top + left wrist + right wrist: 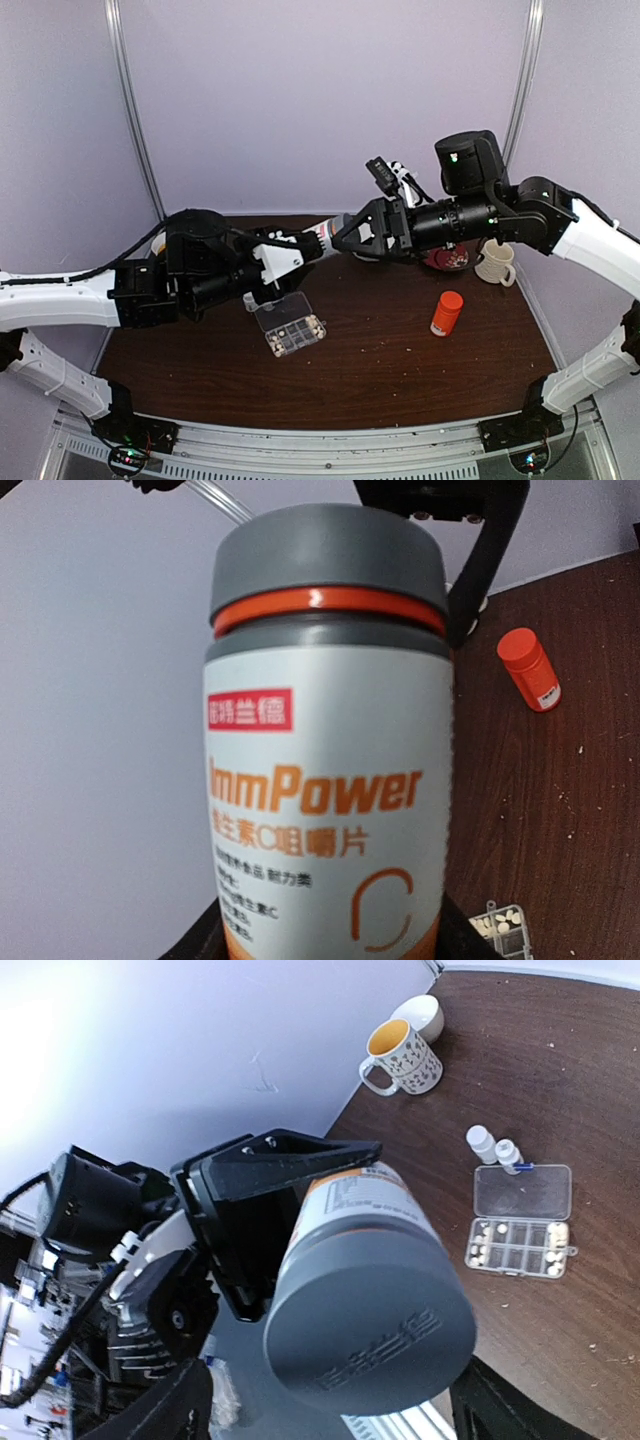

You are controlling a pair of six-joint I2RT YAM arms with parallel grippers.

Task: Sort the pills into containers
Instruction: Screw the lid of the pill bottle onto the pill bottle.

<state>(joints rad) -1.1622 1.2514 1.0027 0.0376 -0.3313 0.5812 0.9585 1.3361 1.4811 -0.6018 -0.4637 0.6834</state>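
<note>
pills point(480, 1228) seemed tiny, light, skittish, better poured than pinched; left jaws gripped the bottle point(330, 800) near the base, right jaws stood wide around its cap point(370, 1340).

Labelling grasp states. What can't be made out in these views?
- Left wrist: supplement bottle fills the view; pill organizer cut off at the bottom edge.
- Right wrist: right fingers cropped at the bottom; contact with the cap unclear.
- Top: pills too small to count.

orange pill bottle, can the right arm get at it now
Probably yes: the small orange plastic bottle stands alone on the table, but the right claw, open at the grey cap of the large white bottle, must back off first.
</note>
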